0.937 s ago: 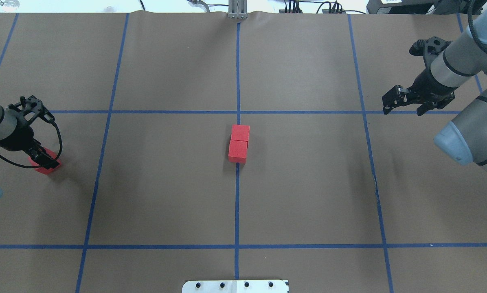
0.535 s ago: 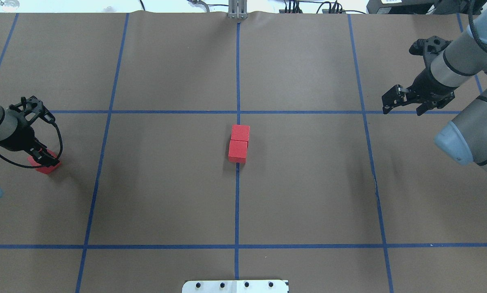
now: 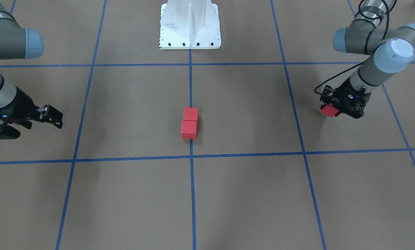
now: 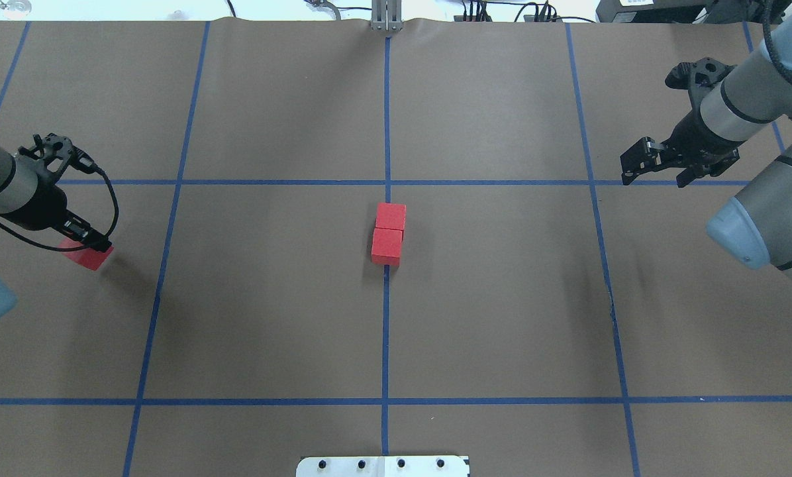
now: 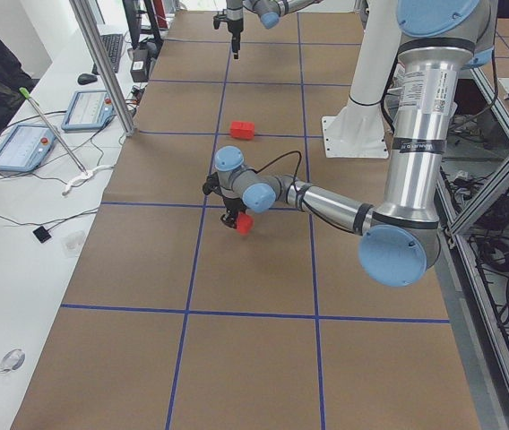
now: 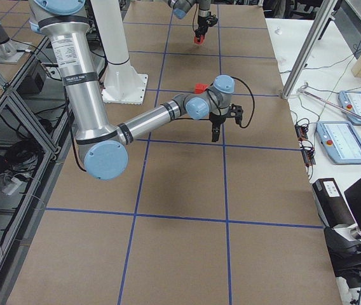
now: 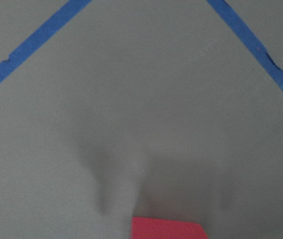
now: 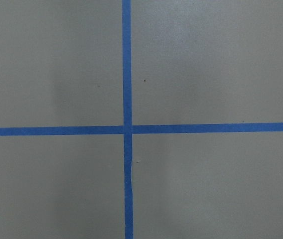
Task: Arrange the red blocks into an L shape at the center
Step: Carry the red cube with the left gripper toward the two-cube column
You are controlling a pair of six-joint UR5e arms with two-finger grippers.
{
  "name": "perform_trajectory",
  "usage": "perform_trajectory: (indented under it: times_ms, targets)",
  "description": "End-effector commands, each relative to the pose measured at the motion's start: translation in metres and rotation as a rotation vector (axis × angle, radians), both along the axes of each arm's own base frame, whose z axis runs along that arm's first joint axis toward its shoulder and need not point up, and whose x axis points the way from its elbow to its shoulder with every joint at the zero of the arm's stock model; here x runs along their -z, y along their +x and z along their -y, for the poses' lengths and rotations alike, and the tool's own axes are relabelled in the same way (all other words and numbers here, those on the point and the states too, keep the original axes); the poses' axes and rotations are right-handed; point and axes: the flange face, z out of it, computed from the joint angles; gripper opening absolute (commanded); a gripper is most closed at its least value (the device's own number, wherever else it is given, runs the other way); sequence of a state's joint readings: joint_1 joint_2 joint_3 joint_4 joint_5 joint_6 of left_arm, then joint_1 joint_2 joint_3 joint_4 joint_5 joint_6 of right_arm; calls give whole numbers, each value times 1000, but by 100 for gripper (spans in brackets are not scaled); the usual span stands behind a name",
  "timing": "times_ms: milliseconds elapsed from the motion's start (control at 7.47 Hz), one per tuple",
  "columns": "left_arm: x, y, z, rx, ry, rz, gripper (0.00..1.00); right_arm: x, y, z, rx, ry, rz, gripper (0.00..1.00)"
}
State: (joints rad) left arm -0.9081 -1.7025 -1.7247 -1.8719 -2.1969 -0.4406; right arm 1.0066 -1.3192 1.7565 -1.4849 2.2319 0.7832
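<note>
— Jaws of the left gripper (image 4: 91, 245) are clenching on the third red block (image 4: 89, 258), out in the left-hand grid square and well apart from the center (image 4: 416, 238). Jaws of the right gripper (image 4: 657, 172) are hanging spread, gripping nothing.

— We are seeing that too. Against half a second ago, the block and its gripper are sitting a little higher and farther right in the overhead view. The right arm is keeping the same pose.

— And the two red blocks (image 4: 387, 245) are staying put, touching end to end on the blue tape line (image 4: 385, 331).

— What are we failing to make out?

— How far the held block is clearing the brown surface (image 4: 270, 298). The left wrist view is cutting it down to a red sliver at its bottom edge — fingers out of frame.

— Around it, we are noting the black cable (image 4: 110, 199) looping beside the left wrist, and the white base (image 3: 190, 24) standing behind the pair. Brown surface and one more tape line are lying between the held block and the pair.
</note>
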Motion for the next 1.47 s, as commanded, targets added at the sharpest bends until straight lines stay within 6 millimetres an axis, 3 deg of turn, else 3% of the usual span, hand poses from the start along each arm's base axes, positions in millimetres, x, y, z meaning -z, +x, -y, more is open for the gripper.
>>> perform_trajectory:
  times_ms: [0,134,268,401,535,669,1070,1338]
  targets:
    - [90,23,31,382,-391,0,0,2,1,0,-5,0,2,100]
    - [123,51,28,501,-508,-27,0,2,1,0,-4,1,2,100]
    - [147,93,29,599,-584,-10,0,0,0,0,-2,-3,0,100]
    - [179,142,48,712,-735,11,0,-1,0,0,-1,-3,-1,100]
    - [215,203,47,812,-838,51,0,-2,0,0,-1,-4,-2,100]
    - [231,221,48,946,-979,53,0,-2,1,0,-2,-4,-3,100]
    - [229,244,38,1254,-1319,72,0,-4,1,0,-4,-6,-4,100]
    - [258,253,35,1304,-1407,36,0,-7,1,0,-4,-11,-8,100]
